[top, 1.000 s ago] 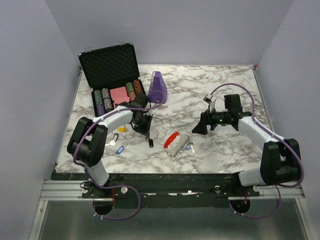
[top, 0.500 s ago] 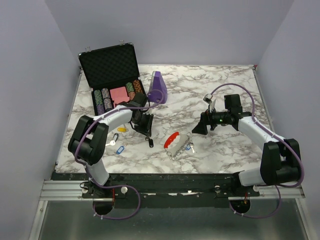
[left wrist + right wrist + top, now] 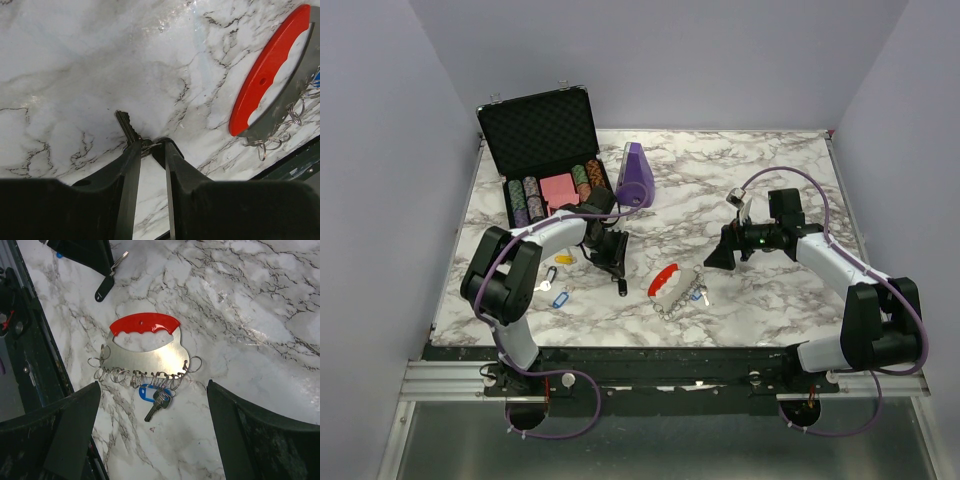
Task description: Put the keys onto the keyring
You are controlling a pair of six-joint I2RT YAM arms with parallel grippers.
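Your left pincer (image 3: 150, 143) stands narrowly spread, with marble showing through the gap. The near end of the slim black key (image 3: 127, 126) sits right at its tips, and you cannot make out whether either pad touches it. That key lies flat on the table (image 3: 760, 175), and its tag end is partly hidden by the fingers in the left wrist view. Your right pincer (image 3: 154, 384) is spread wide and hangs above the keyring (image 3: 144, 325), apart from it.

The keyring rests near the front edge between the arms, red arc toward the back. One blue-tagged key (image 3: 156, 401) hangs on its row of wire loops. In the left wrist view the frame crops the keyring's far side.

From above, three loose keys lie left of the left pincer: a yellow-tagged key (image 3: 565, 260), a dark-tagged key (image 3: 551, 275) and a blue-tagged key (image 3: 560, 299). They are too small to read in detail.

The table is white marble with grey veins. An open black poker chip case (image 3: 540, 125) stands at its back left, with a purple object (image 3: 638, 172) just beside it. Lilac walls close in three sides.
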